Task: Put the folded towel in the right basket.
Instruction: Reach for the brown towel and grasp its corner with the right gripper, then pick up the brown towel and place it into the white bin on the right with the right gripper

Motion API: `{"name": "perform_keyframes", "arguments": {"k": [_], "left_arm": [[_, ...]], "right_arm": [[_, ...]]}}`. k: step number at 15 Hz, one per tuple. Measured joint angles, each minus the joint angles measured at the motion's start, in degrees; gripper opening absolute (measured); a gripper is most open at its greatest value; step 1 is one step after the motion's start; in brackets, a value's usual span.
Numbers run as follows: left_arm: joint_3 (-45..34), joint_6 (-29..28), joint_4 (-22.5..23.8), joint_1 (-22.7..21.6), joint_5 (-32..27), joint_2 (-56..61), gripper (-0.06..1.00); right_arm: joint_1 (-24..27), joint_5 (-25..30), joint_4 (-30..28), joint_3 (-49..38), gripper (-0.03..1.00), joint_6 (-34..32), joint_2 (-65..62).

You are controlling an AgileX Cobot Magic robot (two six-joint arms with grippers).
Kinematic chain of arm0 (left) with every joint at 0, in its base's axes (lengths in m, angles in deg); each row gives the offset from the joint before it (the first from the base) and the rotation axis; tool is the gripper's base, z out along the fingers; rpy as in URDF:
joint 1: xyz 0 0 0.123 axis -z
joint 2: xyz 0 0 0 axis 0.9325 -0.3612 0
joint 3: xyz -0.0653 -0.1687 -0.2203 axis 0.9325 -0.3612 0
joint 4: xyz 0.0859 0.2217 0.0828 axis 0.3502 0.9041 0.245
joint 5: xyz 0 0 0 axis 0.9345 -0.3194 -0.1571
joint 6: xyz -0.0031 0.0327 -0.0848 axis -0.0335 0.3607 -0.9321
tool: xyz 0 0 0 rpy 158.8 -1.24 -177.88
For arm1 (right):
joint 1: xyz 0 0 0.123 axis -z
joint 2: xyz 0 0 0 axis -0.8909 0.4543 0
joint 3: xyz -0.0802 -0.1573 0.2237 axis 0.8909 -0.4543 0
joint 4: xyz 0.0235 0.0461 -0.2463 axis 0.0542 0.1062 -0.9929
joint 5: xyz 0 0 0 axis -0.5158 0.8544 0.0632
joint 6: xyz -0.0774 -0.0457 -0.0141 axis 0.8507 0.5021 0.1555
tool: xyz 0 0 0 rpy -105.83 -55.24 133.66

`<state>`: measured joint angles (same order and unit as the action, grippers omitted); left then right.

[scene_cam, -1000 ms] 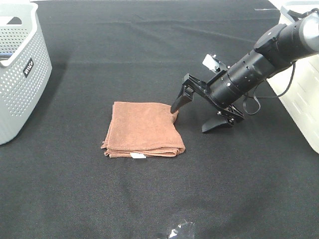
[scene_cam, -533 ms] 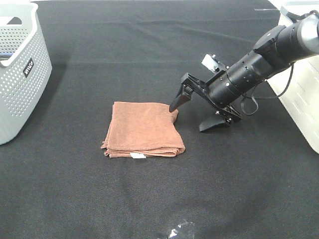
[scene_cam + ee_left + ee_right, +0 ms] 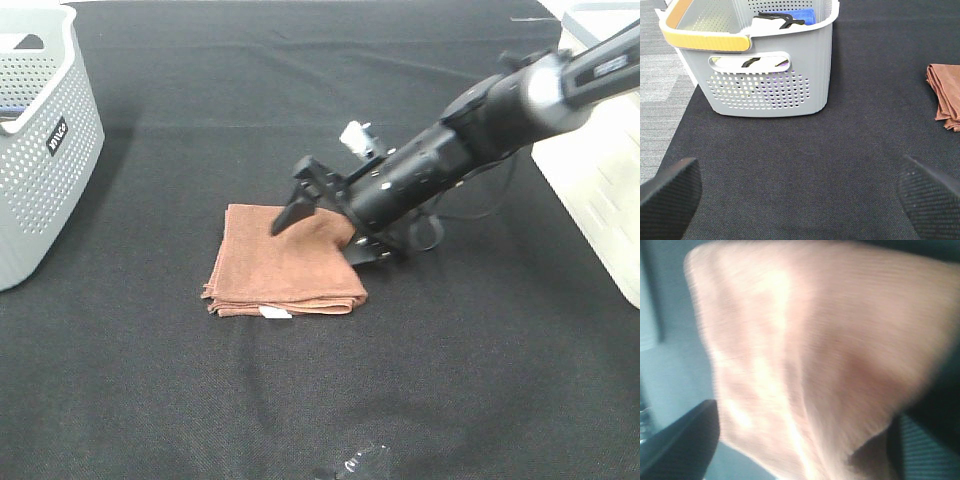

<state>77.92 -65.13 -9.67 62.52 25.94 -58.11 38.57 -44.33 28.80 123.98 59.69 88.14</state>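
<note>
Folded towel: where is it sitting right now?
In the exterior high view the folded towel lies on the black cloth just left of centre, the open right claw over its right side.

matt terry-cloth towel (image 3: 285,265), perforated plastic basket (image 3: 40,150)

brown towel (image 3: 280,270), folded flat

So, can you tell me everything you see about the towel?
The towel is rust-brown, of soft-looking cloth, folded into a rough square, with stacked layers showing along its near edge, where a small white tag sticks out. It lies flat on the black table. The open right gripper straddles its far right corner; whether the fingers touch it is unclear.
</note>
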Motion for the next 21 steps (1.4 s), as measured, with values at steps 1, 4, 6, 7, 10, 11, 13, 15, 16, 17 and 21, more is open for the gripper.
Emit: {"name": "perform_keyframes", "arguments": {"k": [1,4,6,7,10,11,13,15,16,17,21], "left_arm": [[0.0,0.0,0.0,0.0,0.0,0.0,0.99],[0.0,0.0,0.0,0.0,0.0,0.0,0.99],[0.0,0.0,0.0,0.0,0.0,0.0,0.99],[0.0,0.0,0.0,0.0,0.0,0.0,0.99],[0.0,0.0,0.0,0.0,0.0,0.0,0.99],[0.0,0.0,0.0,0.0,0.0,0.0,0.99],[0.0,-0.1,0.0,0.0,0.0,0.0,0.99],[0.0,-0.1,0.0,0.0,0.0,0.0,0.99],[0.0,-0.1,0.0,0.0,0.0,0.0,0.99],[0.0,-0.1,0.0,0.0,0.0,0.0,0.99],[0.0,-0.1,0.0,0.0,0.0,0.0,0.99]], "right_arm": [[-1.1,-0.4,2.8,0.0,0.82,1.5,0.5],[-1.5,-1.1,3.8,0.0,0.67,2.1,1.0],[-1.7,-1.7,3.7,-0.1,0.53,2.1,1.5],[-1.8,-2.6,3.5,-0.3,0.44,2.1,1.5],[-1.8,-3.2,3.5,-0.3,0.3,2.1,1.7],[-1.9,-3.4,3.4,-0.3,0.26,2.1,1.7],[-1.9,-3.5,3.4,-0.3,0.22,2.1,1.7],[-1.9,-3.5,3.4,-0.3,0.22,2.1,1.7],[-1.9,-3.5,3.4,-0.3,0.22,2.1,1.7],[-1.9,-3.4,3.4,-0.3,0.22,2.1,1.7],[-1.2,-2.1,0.0,-1.1,0.21,0.5,-2.9]]}}
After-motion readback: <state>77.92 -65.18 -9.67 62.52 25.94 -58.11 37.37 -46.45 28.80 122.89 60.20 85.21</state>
